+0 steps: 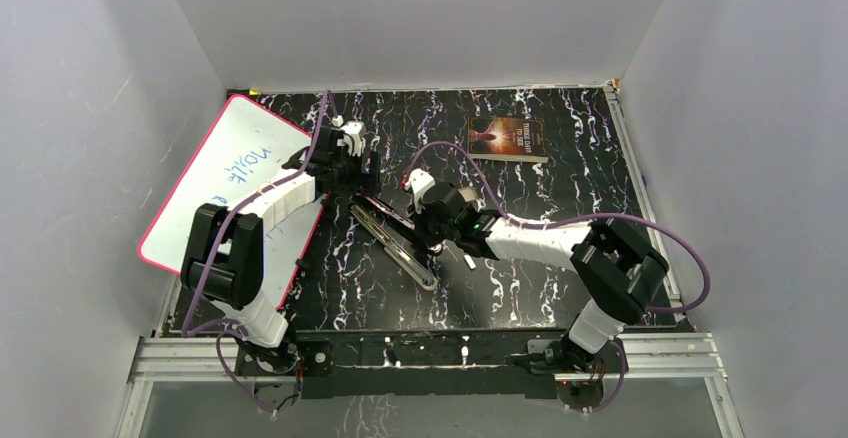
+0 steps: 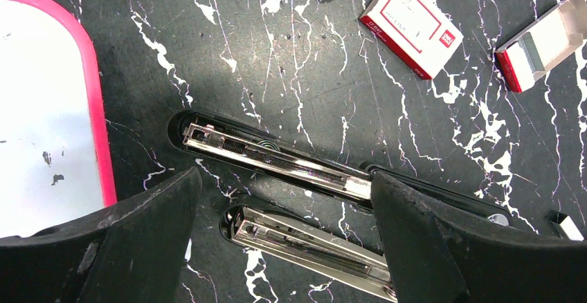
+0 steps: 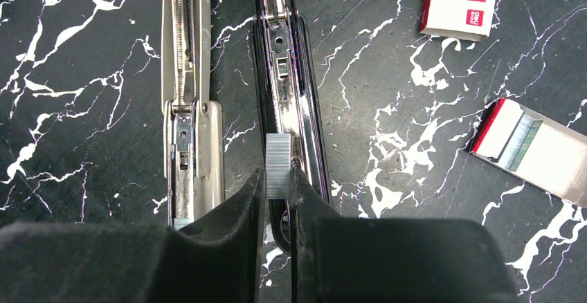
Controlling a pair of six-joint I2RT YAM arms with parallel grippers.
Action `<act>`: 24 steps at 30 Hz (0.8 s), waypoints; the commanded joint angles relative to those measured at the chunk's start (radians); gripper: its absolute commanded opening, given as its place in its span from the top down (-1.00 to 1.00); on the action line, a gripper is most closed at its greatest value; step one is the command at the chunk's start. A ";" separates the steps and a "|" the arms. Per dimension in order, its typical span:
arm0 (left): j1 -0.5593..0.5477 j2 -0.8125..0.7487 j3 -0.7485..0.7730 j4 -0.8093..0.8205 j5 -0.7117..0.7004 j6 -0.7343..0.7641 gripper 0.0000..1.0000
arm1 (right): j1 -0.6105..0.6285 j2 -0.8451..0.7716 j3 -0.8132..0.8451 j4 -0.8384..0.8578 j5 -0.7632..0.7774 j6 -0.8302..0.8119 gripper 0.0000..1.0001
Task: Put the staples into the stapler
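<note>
Two staplers lie opened flat mid-table, side by side. In the right wrist view my right gripper (image 3: 278, 176) is shut on a short silvery strip of staples (image 3: 278, 161), holding it over the black-rimmed stapler (image 3: 285, 68). The pale metal stapler lies to its left. My left gripper (image 2: 285, 182) is open and straddles the other end of both staplers (image 2: 277, 156); its right finger (image 2: 443, 248) covers part of them. Both grippers show in the top view, the left (image 1: 360, 180) and the right (image 1: 432, 238).
A closed red-and-white staple box (image 3: 460, 2) and an open box with staples inside (image 3: 536, 144) lie right of the staplers. A pink-framed whiteboard (image 1: 230, 173) lies at the left. A book (image 1: 507, 139) lies at the back.
</note>
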 commanded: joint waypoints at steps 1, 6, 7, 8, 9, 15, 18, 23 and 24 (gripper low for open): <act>0.004 -0.006 0.035 -0.011 0.004 0.006 -0.82 | 0.004 0.008 0.033 0.017 0.002 0.006 1.00; 0.004 -0.005 0.035 -0.011 0.005 0.006 -0.82 | 0.005 0.014 0.034 0.009 0.004 0.008 1.00; 0.004 -0.007 0.035 -0.011 0.005 0.006 -0.82 | 0.005 0.015 0.033 0.007 0.005 0.008 1.00; 0.004 -0.007 0.035 -0.011 0.005 0.006 -0.82 | 0.004 0.016 0.033 0.005 0.006 0.010 1.00; 0.004 -0.007 0.035 -0.011 0.004 0.006 -0.82 | 0.005 0.017 0.032 0.004 0.008 0.010 1.00; 0.004 -0.005 0.035 -0.012 0.005 0.006 -0.82 | 0.006 0.023 0.037 -0.016 0.023 0.012 1.00; 0.004 -0.004 0.035 -0.012 0.007 0.005 -0.82 | 0.006 0.028 0.041 -0.028 0.028 0.010 1.00; 0.004 -0.005 0.035 -0.012 0.007 0.005 -0.82 | 0.005 0.034 0.049 -0.036 0.026 0.010 1.00; 0.004 -0.004 0.035 -0.011 0.007 0.006 -0.82 | 0.006 0.035 0.052 -0.038 0.025 0.010 1.00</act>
